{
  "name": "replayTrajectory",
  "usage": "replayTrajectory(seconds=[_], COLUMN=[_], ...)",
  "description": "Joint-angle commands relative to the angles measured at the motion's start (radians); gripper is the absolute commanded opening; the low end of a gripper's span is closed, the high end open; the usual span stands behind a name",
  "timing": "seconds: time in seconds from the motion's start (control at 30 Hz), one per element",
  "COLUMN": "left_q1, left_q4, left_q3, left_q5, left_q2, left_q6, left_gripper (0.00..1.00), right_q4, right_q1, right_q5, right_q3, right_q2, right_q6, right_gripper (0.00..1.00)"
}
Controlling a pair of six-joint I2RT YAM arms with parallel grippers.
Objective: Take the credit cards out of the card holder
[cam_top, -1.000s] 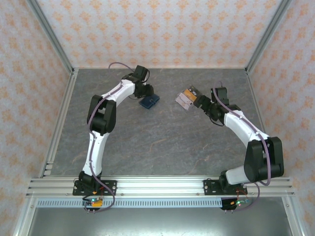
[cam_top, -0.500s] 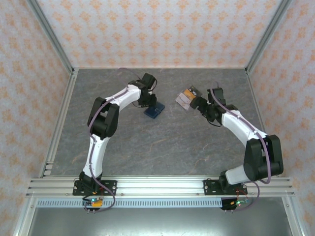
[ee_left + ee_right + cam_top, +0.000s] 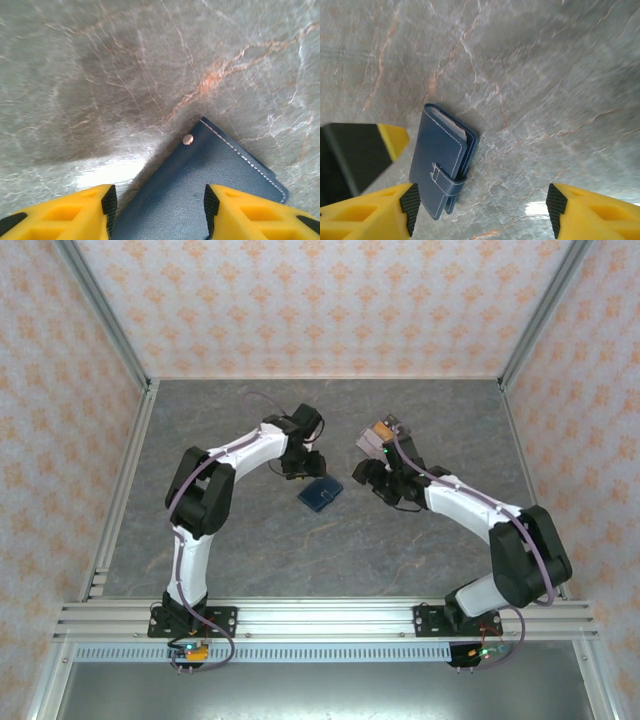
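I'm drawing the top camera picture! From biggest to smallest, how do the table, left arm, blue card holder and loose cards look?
1. table
2. left arm
3. card holder and loose cards: they look about the same, so I can't rank them.

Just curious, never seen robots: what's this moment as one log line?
card holder shut, flat on table | left gripper open by its edge | right gripper open nearby | credit cards loose, farther back

One card holder, one pile of cards
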Motion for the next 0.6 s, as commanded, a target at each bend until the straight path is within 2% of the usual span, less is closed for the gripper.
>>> replayTrajectory(seconds=[0.0,0.27,0.57], left_q1=[0.031,0.04,0.04], left_q4=[-0.015,0.031,0.06], left_q3=[-0.009,-0.113,-0.183], left_q5=[0.016,0.062,0.074], left_q2=[-0.047,-0.047,-0.054], left_q6=[-0.039,-0.044,-0.053], left_gripper=[0.52,0.43,0.34], right_q4=[0.105,0.163,0.194], right_q1=[0.037,0.097,0.103], right_q5=[-0.021,-0.049,-0.075], right_q3=[-0.011,0.038,0.084], right_q2=[0.046,0.19,0.277], right_q6=[0.121,0.202,0.209], right_gripper=[0.67,0.63,0.55])
